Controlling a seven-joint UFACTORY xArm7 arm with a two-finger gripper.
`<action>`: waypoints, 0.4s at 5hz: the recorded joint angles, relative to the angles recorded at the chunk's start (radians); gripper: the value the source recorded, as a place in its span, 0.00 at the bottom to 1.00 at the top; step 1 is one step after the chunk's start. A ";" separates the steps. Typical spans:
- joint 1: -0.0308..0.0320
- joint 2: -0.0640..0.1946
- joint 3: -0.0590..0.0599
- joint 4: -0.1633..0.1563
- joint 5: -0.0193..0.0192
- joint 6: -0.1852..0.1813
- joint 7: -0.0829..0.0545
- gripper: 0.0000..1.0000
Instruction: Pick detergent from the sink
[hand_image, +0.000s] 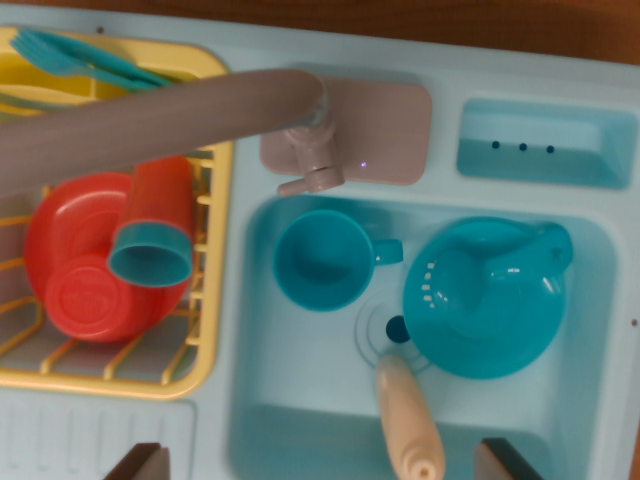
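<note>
Approach step, tool (320, 462) spread wide and empty above sink (300, 400), beige detergent bottle (408, 420) between fingers, next likely descend and close

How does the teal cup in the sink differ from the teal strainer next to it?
The teal cup is smaller; the teal strainer is clearly wider. The cup has plain walls and a short stub handle toward the strainer; the strainer has small holes along its inner wall and a spout-like lip at its upper right. The cup sits at the basin's left, the strainer at its right. Both are teal plastic, open side up, inside the sink.
</note>
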 joint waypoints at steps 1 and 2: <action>0.0000 0.000 0.000 0.000 0.0000 0.000 0.000 0.00; -0.0043 0.000 -0.006 -0.038 0.0010 -0.040 -0.022 0.00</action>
